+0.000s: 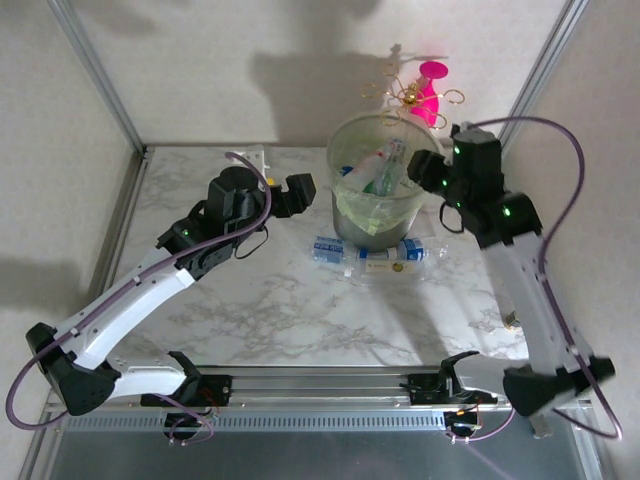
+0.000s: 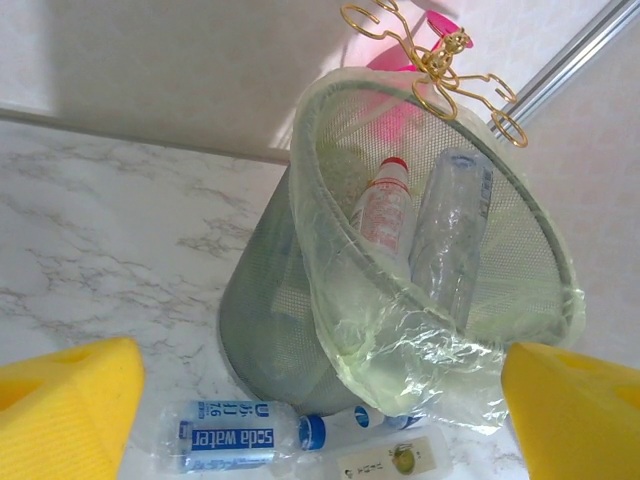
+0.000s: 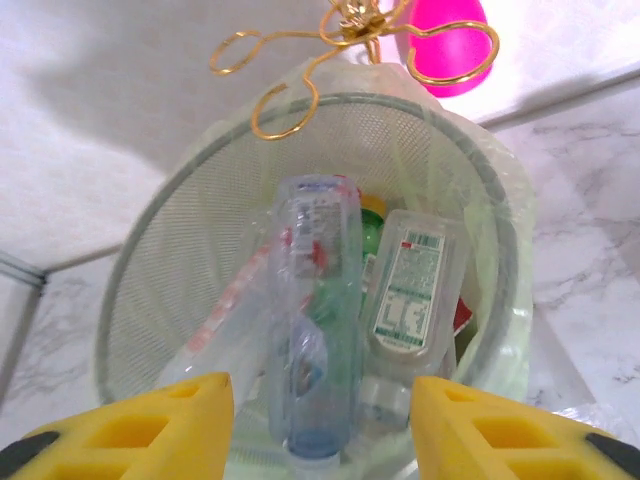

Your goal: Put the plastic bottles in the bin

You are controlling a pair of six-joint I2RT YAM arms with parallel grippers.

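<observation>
The bin (image 1: 362, 238) is placed on the far part of the marble table (image 1: 260, 310), and several plastic bottles (image 1: 385, 172) are seen leaning inside it.

The right gripper (image 1: 428, 170) is held at the right rim of the bin, above the opening. In the right wrist view its yellow fingers (image 3: 150, 430) are kept moderately apart. A clear bottle (image 3: 315, 330) is seen between them, inside the bin. A small gap is left on each side of it, so the bottle is not clamped. Just to the right of it, a flat bottle (image 3: 410, 300) with a green-and-white label is leaned against the bin wall.

The left gripper (image 1: 298, 190) is held to the left of the bin, near it but apart from it. Its fingers (image 2: 60, 410) are spread wide and nothing is gripped between them. In the left wrist view the bin is seen beyond the fingers. Three more bottles are laid on the table at the foot of the bin, on its near side: two blue-labelled bottles (image 2: 230, 437) and, just beside them, a pale-labelled bottle (image 2: 400, 462).

A pink-and-gold ornament (image 1: 425, 92) is placed behind the bin.
</observation>
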